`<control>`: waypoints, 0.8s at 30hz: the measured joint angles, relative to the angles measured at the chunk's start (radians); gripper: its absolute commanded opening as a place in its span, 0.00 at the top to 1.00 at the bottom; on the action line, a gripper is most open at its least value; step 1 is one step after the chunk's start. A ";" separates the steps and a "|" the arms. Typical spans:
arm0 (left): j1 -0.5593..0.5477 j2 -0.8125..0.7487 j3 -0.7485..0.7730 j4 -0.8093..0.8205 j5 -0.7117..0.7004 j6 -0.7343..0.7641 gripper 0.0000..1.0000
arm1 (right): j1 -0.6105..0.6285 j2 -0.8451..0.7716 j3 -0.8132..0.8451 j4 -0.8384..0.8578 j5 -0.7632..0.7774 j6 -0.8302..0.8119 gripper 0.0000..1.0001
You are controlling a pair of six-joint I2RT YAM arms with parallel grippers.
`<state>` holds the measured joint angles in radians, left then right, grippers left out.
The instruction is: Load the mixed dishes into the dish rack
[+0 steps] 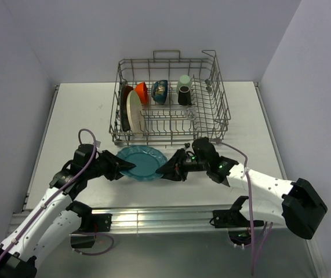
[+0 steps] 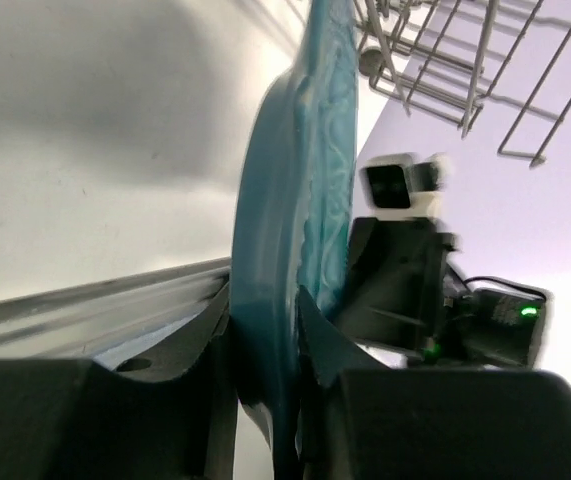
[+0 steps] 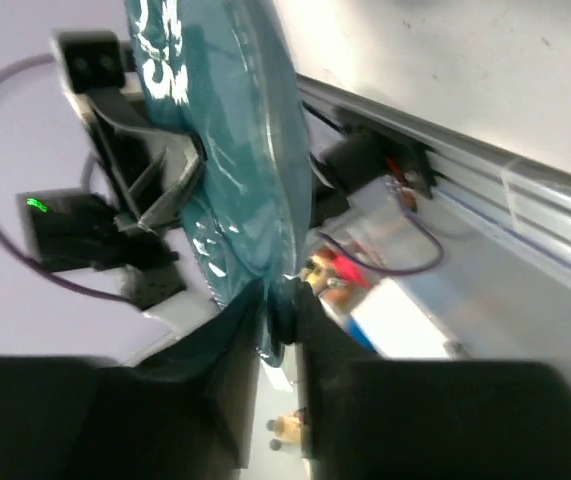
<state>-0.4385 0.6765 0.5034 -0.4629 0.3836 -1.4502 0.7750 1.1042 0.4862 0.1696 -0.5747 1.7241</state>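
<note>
The teal scalloped plate [image 1: 141, 161] is held flat-faced just in front of the dish rack [image 1: 222, 110]. My left gripper [image 1: 128, 167] is shut on its left rim [image 2: 265, 330] and my right gripper [image 1: 162, 170] is opening at its right rim [image 3: 270, 300]. The plate is lifted off the table. In the rack stand the cream round plate [image 1: 134, 112], a dark dish [image 1: 125, 108] behind it, the red-orange bowl [image 1: 141, 91], a dark bowl [image 1: 160, 91], the pale green cup [image 1: 184, 81] and the brown mug [image 1: 184, 96].
The white table [image 1: 72, 116] has a metal rail [image 1: 153, 214] along its near edge. The rack's wire handle [image 1: 166, 54] is at the far side. Grey walls close in on three sides.
</note>
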 measured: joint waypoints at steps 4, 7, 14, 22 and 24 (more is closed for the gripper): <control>-0.004 0.021 0.053 -0.043 0.023 -0.005 1.00 | 0.003 0.023 0.227 -0.278 -0.021 -0.276 0.01; -0.003 0.047 0.106 -0.047 0.042 -0.006 1.00 | 0.010 0.041 0.427 -0.515 0.012 -0.486 0.00; -0.004 0.154 0.273 -0.110 0.055 0.095 1.00 | 0.060 0.043 0.685 -0.864 0.177 -0.877 0.00; -0.021 0.266 0.306 -0.338 0.043 0.275 1.00 | 0.274 0.091 1.027 -1.057 0.466 -1.135 0.00; -0.021 0.272 0.307 -0.360 0.041 0.289 1.00 | 0.357 0.099 1.071 -1.092 0.544 -1.172 0.00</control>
<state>-0.4599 0.9485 0.8101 -0.8234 0.4244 -1.1614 1.1324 1.2034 1.5574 -0.9222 -0.0307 0.5518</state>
